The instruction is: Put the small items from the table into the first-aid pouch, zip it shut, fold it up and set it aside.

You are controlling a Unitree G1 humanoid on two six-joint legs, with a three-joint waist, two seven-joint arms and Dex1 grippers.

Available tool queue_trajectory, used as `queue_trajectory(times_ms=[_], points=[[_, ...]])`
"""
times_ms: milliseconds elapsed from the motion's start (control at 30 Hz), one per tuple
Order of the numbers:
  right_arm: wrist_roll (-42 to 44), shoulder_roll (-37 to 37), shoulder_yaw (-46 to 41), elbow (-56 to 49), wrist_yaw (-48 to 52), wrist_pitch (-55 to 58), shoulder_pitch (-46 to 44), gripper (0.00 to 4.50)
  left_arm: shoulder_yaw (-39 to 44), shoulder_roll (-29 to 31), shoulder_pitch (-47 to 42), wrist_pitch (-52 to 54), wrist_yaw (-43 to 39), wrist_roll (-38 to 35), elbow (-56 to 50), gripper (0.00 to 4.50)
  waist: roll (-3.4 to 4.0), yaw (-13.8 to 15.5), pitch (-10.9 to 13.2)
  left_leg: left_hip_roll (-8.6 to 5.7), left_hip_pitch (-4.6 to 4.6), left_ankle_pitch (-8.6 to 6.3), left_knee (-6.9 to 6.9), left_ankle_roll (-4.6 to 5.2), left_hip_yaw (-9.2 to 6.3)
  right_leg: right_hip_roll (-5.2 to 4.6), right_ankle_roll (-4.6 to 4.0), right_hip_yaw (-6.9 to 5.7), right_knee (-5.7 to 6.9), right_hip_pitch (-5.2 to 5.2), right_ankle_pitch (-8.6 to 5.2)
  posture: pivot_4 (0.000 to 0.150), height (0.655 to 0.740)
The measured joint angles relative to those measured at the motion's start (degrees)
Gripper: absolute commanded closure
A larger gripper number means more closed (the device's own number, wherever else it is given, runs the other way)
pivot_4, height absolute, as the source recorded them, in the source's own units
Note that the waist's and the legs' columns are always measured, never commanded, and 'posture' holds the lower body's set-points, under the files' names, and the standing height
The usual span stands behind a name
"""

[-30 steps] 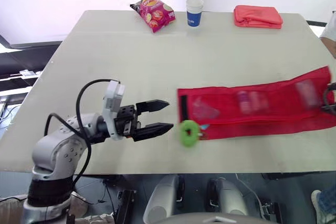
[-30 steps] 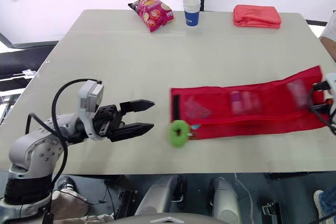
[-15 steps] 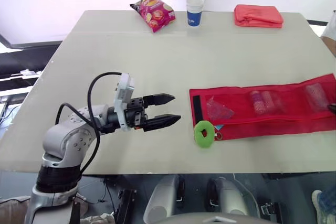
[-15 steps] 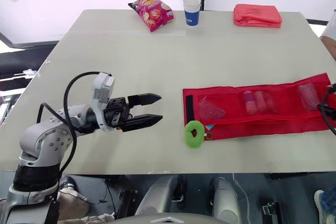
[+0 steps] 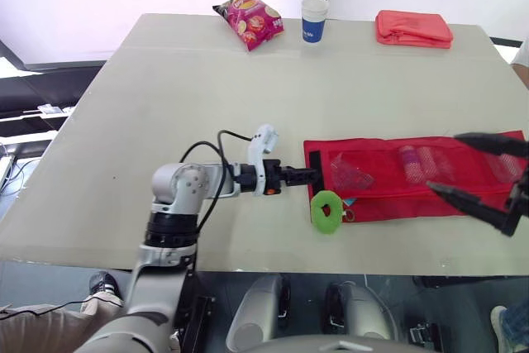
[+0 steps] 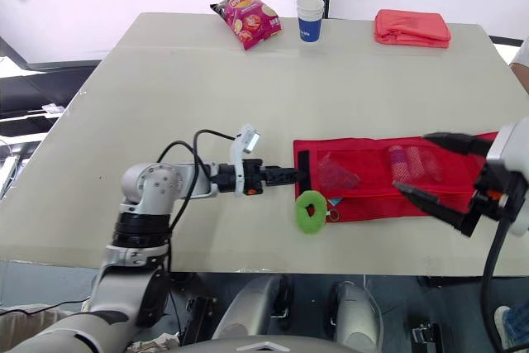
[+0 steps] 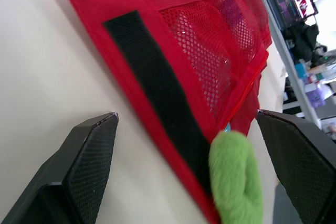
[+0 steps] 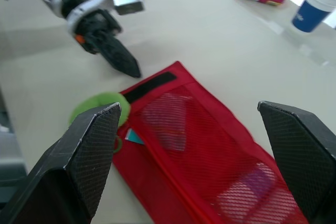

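The red first-aid pouch (image 5: 388,196) lies unfolded flat on the table's right half. Small items show through its mesh pockets (image 5: 417,163). A black strip (image 7: 152,72) runs across its left end. A green ring (image 5: 328,211) rests at the pouch's near left corner. My left gripper (image 5: 307,176) is low on the table at that left end, open, its fingers (image 7: 89,156) either side of the strip and ring, holding nothing. My right gripper (image 5: 446,164) hovers open over the pouch's right half with nothing in it.
Along the far edge sit a pink snack bag (image 5: 251,19), a blue and white paper cup (image 5: 313,19) and a folded red cloth pouch (image 5: 413,26). A person's white sleeve (image 5: 522,54) shows at the right edge. Bare tabletop spreads left of my left arm.
My left gripper has reached right to the pouch's left end. My right gripper has opened and come in over the pouch's right half. The pouch has settled flat, slightly further right.
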Motion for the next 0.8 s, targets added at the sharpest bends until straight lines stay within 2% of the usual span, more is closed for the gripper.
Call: queue_trajectory(times_ms=[67,167,267,300,333,400,500,533,567,633,800], points=[[0.7,0.0,-0.2,-0.4,-0.6,-0.9,0.9,0.05,3.6,-4.5,-0.6,2.4,2.5,-1.2,2.2,0.0,-0.01,0.1,0.0,0.0,-0.02,0.0,0.03,0.0,0.0,0.0,0.0,0.0,0.0,-0.01,0.01,0.15,0.74],[1.4,0.0,-0.3,-1.5,-2.1,-1.4,2.0,0.05,7.2,-8.1,-1.0,4.9,3.9,-3.2,3.9,0.0,-0.07,0.0,0.0,0.03,-0.03,0.0,0.04,0.0,0.0,0.03,-0.06,-0.01,0.01,-0.03,0.04,0.15,0.74],[2.0,0.0,1.2,-2.0,-4.4,-1.3,2.6,0.0,8.7,-8.3,-1.2,5.7,4.3,-3.6,3.8,0.85,-0.06,-0.3,0.0,0.05,-0.01,0.0,0.04,-0.01,0.0,0.05,-0.21,-0.01,0.02,-0.02,0.12,0.15,0.74],[2.1,0.0,2.1,-2.3,-5.1,-1.2,2.6,0.0,8.8,-8.4,-1.2,5.8,4.4,-3.6,3.8,0.97,-0.06,-0.4,0.0,0.05,-0.01,0.0,0.04,-0.01,0.0,0.05,-0.21,-0.01,0.02,-0.02,0.12,0.15,0.74],[2.3,0.0,4.8,-2.8,-7.1,-0.6,2.5,0.0,9.0,-8.8,-1.2,6.0,4.5,-3.7,3.8,1.52,-0.06,-0.5,0.0,0.05,-0.01,0.0,0.04,-0.01,0.0,0.04,-0.21,-0.01,0.02,-0.03,0.12,0.15,0.74],[2.0,-0.1,10.3,-3.4,-10.5,0.5,1.8,0.0,9.7,-9.2,-1.2,6.0,4.8,-3.7,3.8,2.25,-0.07,-0.5,0.0,0.05,-0.01,-0.04,0.04,-0.08,0.0,0.03,-0.22,0.0,0.02,-0.04,0.12,0.15,0.74],[0.3,0.1,20.3,-3.3,-16.3,2.5,-1.0,0.0,10.1,-9.3,-1.3,6.0,5.0,-3.8,3.9,3.75,-0.08,-0.6,0.0,0.04,-0.03,-0.05,0.04,-0.1,0.0,0.02,-0.23,0.0,0.01,-0.05,0.13,0.15,0.74],[-1.5,1.1,26.1,-3.0,-19.1,3.5,-3.6,0.0,10.3,-9.3,-1.3,6.0,5.0,-3.9,4.0,4.32,-0.09,-0.7,0.0,0.04,-0.02,-0.06,0.04,-0.13,0.0,0.02,-0.23,-0.01,0.02,-0.06,0.12,0.15,0.74],[-3.0,2.2,31.0,-2.6,-21.2,4.2,-5.9,0.0,10.4,-9.4,-1.3,6.0,5.0,-4.0,4.0,4.49,-0.09,-0.7,0.0,0.04,-0.02,-0.11,0.04,-0.21,0.0,0.02,-0.23,0.0,0.02,-0.07,0.12,0.15,0.74],[-6.4,5.8,40.5,-0.6,-25.0,5.0,-10.0,0.0,10.4,-9.4,-1.5,6.0,5.1,-4.1,4.0,4.49,-0.09,-0.7,0.0,0.03,-0.04,-0.1,0.04,-0.2,0.0,0.03,-0.23,-0.01,0.02,-0.09,0.12,0.15,0.74],[-12.9,9.0,50.6,3.9,-29.1,5.4,-14.9,0.0,10.3,-9.4,-1.6,5.8,5.2,-4.0,4.0,4.49,-0.09,-0.6,0.0,-0.01,-0.08,0.02,0.17,-0.01,0.03,0.04,-0.21,-0.02,0.03,-0.05,0.13,0.15,0.74]])
